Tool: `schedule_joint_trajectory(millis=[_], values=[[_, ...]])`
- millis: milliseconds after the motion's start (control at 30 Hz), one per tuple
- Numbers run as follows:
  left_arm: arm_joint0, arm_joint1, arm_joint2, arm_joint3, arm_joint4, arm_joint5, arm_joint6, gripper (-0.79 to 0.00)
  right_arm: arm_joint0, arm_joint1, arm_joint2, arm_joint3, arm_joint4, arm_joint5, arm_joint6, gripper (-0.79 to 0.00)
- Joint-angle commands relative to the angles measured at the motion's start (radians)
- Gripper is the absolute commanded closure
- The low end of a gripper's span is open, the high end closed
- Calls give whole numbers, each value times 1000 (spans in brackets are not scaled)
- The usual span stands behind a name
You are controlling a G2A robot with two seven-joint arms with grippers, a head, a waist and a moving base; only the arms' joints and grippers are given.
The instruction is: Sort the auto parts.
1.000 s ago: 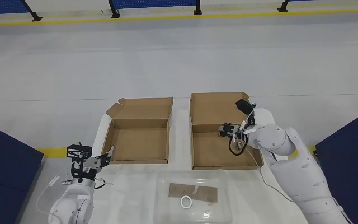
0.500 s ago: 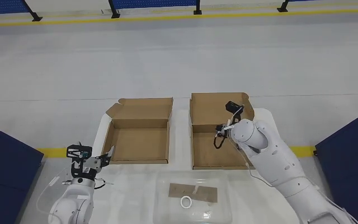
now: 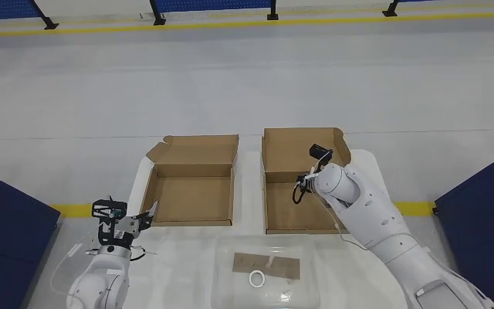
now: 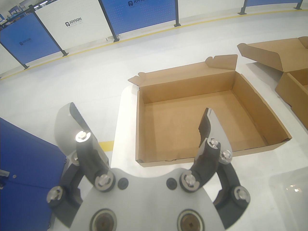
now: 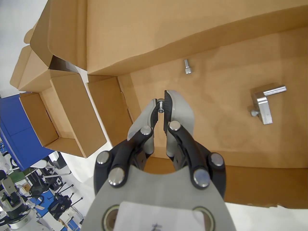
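My right gripper (image 5: 160, 99) hangs over the right cardboard box (image 3: 287, 218), shut on a small silver bolt (image 5: 160, 104) pinched at its fingertips. On that box's floor lie another bolt (image 5: 188, 67) and an L-shaped metal bracket (image 5: 263, 104). In the top view the right gripper (image 3: 297, 193) sits above the box's left half. The left cardboard box (image 4: 168, 121) holds nothing. My left gripper (image 4: 139, 111) stands open near that box's front left corner, with nothing between its fingers; the top view puts the left gripper (image 3: 143, 219) at the table's left edge.
A clear plastic tray (image 3: 305, 297) at the table's front holds a flat cardboard piece (image 3: 266, 265) and a white ring (image 3: 257, 279). Both boxes have raised back flaps. Blue panels stand to the left and right of the table.
The right arm has swung from the right box's right side to its left half, carrying the bolt. The left arm has not moved.
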Motion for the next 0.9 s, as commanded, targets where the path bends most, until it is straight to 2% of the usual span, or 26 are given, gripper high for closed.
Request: schedule_joint_trajectory(millis=[0,100,333,600,867], values=[[0,0,0,0,0,0,0,-785,0,0,0,0,0,0,0,0],[0,0,0,0,0,0,0,-785,-12,-4,-12,9,-12,-6,-26,0],[0,0,0,0,0,0,0,-785,21,-34,-72,57,-49,72,-42,0],[0,0,0,0,0,0,0,-785,63,-73,-141,155,-62,104,-41,0],[0,0,0,0,0,0,0,-785,60,-73,-141,157,-67,103,-50,0]])
